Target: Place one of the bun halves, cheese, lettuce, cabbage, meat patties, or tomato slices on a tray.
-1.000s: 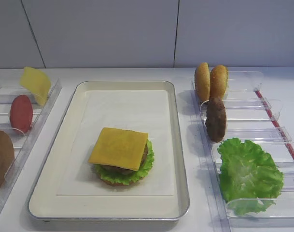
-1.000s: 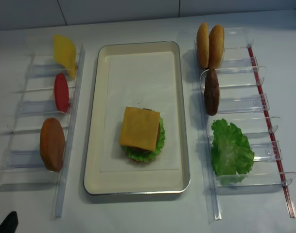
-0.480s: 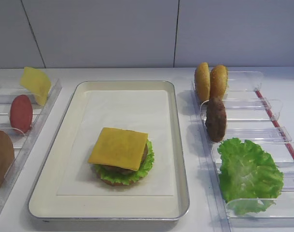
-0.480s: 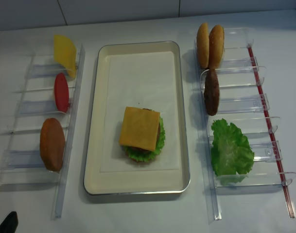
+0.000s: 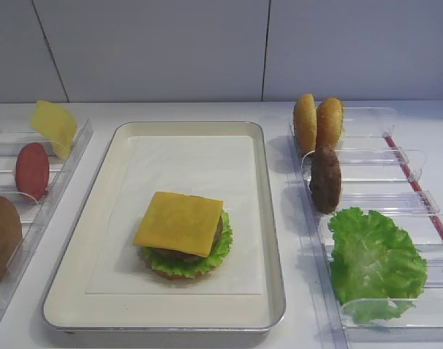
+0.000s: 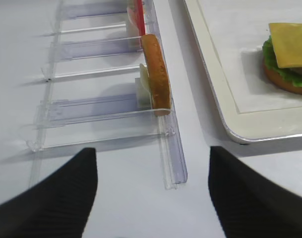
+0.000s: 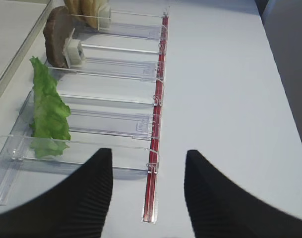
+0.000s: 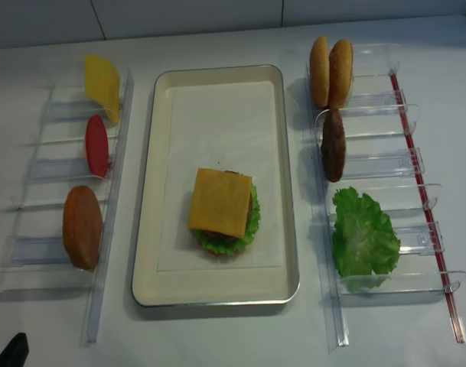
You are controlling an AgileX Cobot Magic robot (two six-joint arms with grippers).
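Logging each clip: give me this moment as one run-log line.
stack: cheese on top, over patty, lettuce, bun | place: tray | left tool: open, empty | right tool: open, empty

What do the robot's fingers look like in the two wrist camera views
Both pairs look alike: matte black, broad, tapering to rounded tips, with a smooth, blurred surface, as on the right fingers and the left fingers. No cables or markings show in view.

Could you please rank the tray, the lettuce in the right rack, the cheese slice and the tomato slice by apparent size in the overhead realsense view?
1. tray
2. lettuce
3. cheese, close to the lettuce, so that order is unsure
4. tomato slice, standing on edge, so foreshortened
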